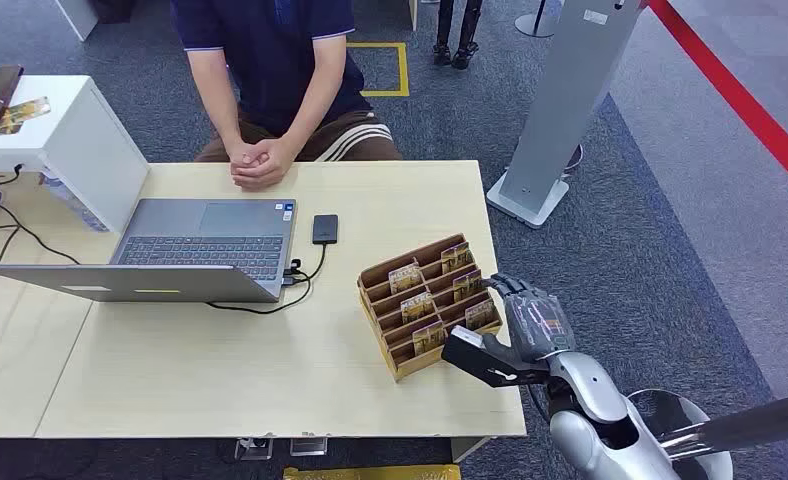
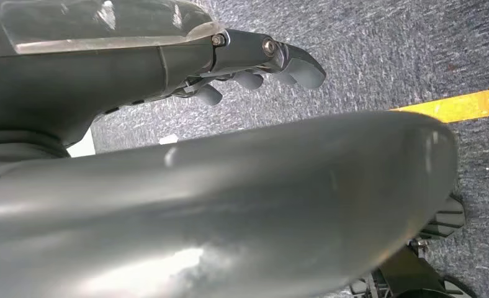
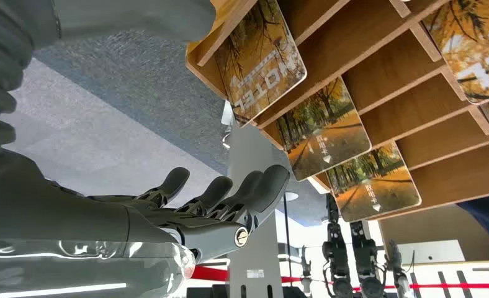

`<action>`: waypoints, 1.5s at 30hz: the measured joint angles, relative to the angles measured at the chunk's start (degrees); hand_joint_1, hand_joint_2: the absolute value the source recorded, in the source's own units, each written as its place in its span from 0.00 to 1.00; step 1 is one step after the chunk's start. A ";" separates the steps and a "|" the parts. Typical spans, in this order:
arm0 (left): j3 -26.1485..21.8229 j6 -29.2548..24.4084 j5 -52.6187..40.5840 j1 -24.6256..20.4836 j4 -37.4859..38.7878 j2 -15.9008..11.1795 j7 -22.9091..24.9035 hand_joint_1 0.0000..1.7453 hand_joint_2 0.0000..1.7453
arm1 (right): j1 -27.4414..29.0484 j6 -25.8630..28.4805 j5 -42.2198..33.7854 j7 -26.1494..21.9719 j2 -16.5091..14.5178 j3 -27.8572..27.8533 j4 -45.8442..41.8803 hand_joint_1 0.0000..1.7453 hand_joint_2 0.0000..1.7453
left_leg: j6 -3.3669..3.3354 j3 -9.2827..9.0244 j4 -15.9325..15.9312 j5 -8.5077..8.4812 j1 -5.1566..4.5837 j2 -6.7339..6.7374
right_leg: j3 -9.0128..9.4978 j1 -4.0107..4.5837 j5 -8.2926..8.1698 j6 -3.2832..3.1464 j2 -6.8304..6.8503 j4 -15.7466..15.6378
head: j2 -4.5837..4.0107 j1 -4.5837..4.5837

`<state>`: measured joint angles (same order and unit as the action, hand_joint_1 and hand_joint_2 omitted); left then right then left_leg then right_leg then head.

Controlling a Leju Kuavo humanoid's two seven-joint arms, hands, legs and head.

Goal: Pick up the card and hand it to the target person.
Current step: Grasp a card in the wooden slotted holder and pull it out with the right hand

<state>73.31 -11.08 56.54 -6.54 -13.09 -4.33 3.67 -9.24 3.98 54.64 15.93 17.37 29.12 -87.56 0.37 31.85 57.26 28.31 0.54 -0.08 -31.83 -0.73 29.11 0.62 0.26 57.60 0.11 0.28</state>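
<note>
While the right hand (image 1: 510,330) hovers at the right end of the rack (image 1: 429,304), its fingers (image 3: 229,198) are spread and hold nothing; thumb (image 1: 480,358) sits by the rack's near right corner, apart from the cards as far as I can tell. Cards (image 1: 457,257) stand upright in the tiered wooden slots, several with autumn-tree prints, none lifted. Rack sits on the table (image 1: 220,370) near its right edge. Left hand (image 2: 260,62) hangs over grey carpet, fingers extended, nothing in them. Person (image 1: 270,60) sits at the far side of the table, hands clasped (image 1: 260,162) on its edge. Laptop (image 1: 170,255) lies open left of the rack, a small black drive (image 1: 325,229) cabled to it.
</note>
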 joint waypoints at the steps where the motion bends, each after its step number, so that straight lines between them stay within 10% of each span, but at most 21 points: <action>1: 0.00 0.00 0.00 0.00 0.00 0.00 0.00 0.00 0.00 | 0.00 0.01 0.00 0.00 0.00 0.00 0.06 0.29 1.00 | 0.00 0.00 0.00 0.00 0.00 0.00 | 0.00 0.00 0.00 0.00 0.00 0.00 | 0.00 0.00; 18: 0.00 0.00 -0.14 0.00 0.00 0.00 -0.09 0.00 0.00 | -0.12 0.28 -1.03 -0.39 -0.40 0.01 1.17 0.31 1.00 | 0.00 0.00 0.00 0.00 0.00 0.00 | 0.00 0.00 0.00 0.00 0.00 0.00 | 0.00 0.00; 30: 0.00 0.00 -0.14 0.00 0.00 -0.01 -0.07 0.00 0.00 | -0.25 0.67 -1.29 -0.50 -0.45 0.02 1.27 0.56 1.00 | 0.00 0.00 0.00 0.00 0.00 0.00 | 0.00 0.00 0.00 0.00 0.00 0.00 | 0.00 0.00; 45: 0.00 0.26 -0.15 0.00 0.00 -0.07 -0.09 0.00 0.00 | -0.26 0.79 -1.95 -0.69 -0.45 0.03 1.31 0.54 1.00 | 0.00 0.00 0.00 0.00 0.00 0.00 | 0.00 0.00 0.00 0.00 0.00 0.00 | 0.00 0.01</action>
<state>73.31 -10.82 56.40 -6.54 -13.09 -4.39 3.58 -9.50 4.76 52.69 15.24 16.92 29.16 -86.25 0.37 31.85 57.26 28.31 0.54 -0.08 -31.83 -0.73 29.11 0.62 0.26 57.60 0.11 0.30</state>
